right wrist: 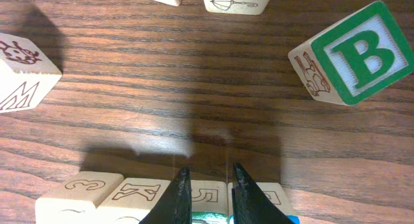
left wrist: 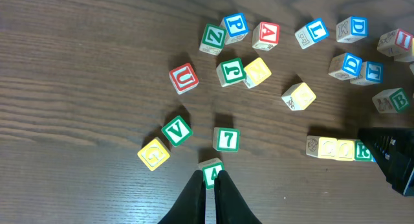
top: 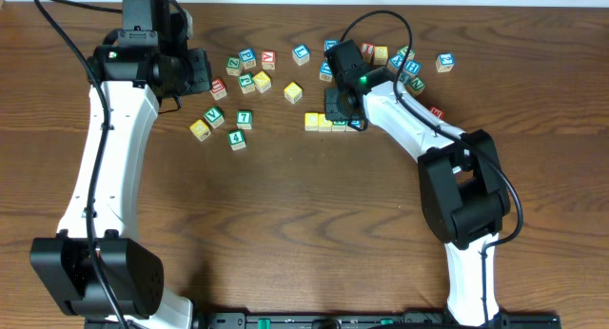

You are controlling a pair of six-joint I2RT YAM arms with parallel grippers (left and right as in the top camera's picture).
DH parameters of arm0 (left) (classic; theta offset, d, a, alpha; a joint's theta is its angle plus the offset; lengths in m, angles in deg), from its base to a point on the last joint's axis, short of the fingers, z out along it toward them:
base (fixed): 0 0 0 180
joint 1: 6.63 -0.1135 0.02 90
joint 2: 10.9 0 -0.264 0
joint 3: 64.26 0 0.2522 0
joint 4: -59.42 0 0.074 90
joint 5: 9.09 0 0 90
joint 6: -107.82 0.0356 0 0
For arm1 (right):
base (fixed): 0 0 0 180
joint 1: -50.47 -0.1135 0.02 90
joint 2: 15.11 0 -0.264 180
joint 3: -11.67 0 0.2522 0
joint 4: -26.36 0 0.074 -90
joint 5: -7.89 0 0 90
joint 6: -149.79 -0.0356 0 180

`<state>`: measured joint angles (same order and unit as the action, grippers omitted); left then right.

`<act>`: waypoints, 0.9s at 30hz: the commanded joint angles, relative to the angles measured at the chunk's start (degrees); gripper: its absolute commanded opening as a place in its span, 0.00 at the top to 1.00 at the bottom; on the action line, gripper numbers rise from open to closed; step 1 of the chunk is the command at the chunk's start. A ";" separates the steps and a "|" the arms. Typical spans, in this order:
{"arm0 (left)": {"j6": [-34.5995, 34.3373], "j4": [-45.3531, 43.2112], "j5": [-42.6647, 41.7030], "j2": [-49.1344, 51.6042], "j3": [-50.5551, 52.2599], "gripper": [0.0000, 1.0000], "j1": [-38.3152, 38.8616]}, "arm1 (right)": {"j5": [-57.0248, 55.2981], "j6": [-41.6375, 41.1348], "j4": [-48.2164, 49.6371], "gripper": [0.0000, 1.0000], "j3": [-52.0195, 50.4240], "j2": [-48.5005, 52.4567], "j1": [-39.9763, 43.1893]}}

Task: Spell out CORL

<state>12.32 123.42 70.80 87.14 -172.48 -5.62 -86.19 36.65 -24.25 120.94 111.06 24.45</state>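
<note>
Four cubes stand in a touching row: the C cube (top: 311, 122) (right wrist: 77, 188), the O cube (top: 325, 124) (right wrist: 139, 191), the green R cube (left wrist: 363, 150) (right wrist: 208, 197) and the blue-rimmed L cube (top: 355, 124) (right wrist: 275, 198). My right gripper (top: 340, 112) (right wrist: 208, 169) hangs over the R cube. Its fingers stand a narrow gap apart, narrower than a cube, with nothing between them. In the left wrist view it hides the L cube. My left gripper (top: 202, 72) (left wrist: 208, 173) is shut and empty at the far left, near a red U cube.
A green B cube (right wrist: 362, 52) (left wrist: 394, 100) lies just beyond the row, with an M cube (right wrist: 22, 72) to its left. Several loose cubes lie behind the row (top: 404, 65). More lie left of it, among them a red U (left wrist: 184, 78) and a green 7 (left wrist: 226, 139).
</note>
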 commanded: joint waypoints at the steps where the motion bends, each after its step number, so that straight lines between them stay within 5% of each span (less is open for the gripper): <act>1: 0.72 0.26 0.48 0.44 -0.24 0.92 -0.02 | 0.37 1.16 0.00 0.83 -0.33 0.52 -0.87; 18: 0.72 0.22 0.48 0.44 -0.24 0.92 -0.02 | -0.26 1.01 0.11 0.78 0.48 -5.05 2.21; 27: 0.72 0.24 0.48 0.44 -0.24 0.92 -0.02 | -0.28 -6.51 -5.99 0.78 -1.77 -5.51 5.38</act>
<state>12.30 123.42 70.80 87.14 -172.48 -5.62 -86.01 33.85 -30.04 120.80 106.33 29.21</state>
